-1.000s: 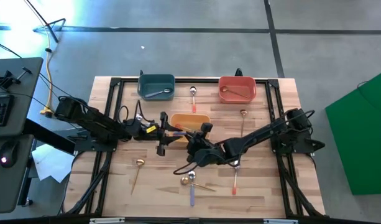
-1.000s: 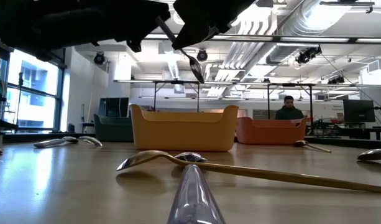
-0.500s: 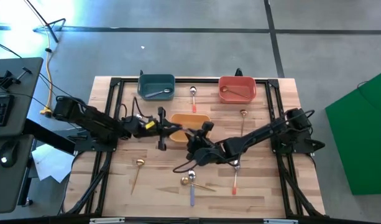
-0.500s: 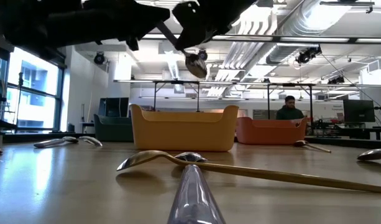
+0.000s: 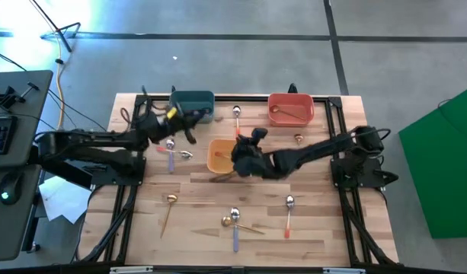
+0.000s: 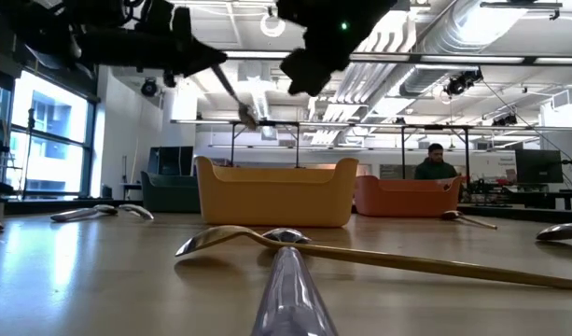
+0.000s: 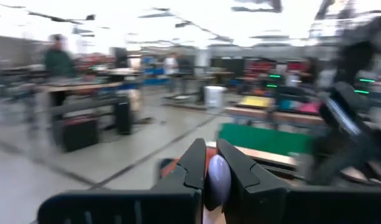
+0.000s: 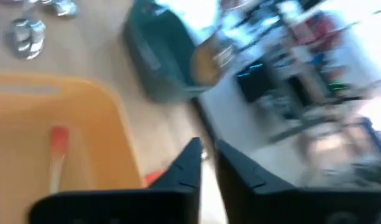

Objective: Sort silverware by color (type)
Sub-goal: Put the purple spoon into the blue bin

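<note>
High view: our left claw (image 5: 189, 122) sits just near of the teal bin (image 5: 192, 106), a lavender-handled spoon (image 5: 171, 154) below it on the bench (image 5: 324, 228); whether it is carried or lying there we can't tell here. Right claw (image 5: 237, 156) is over the yellow bin (image 5: 221, 154); more spoons are scattered at the near side, e.g. an orange-handled spoon (image 5: 289, 215). Low view: a thin spoon hangs from a claw above the yellow bin (image 6: 275, 194), and a gold spoon (image 6: 360, 252) lies near the camera. Left wrist: fingers (image 7: 193, 165) pinch a lavender spoon handle (image 7: 216, 177). Right wrist: fingers (image 8: 187, 165) nearly together; we can't tell if they hold anything. An orange handle (image 8: 57, 155) lies in the bin. Our read: spoons are light, stiff and slick, so grip the handle, not the polished bowl.
</note>
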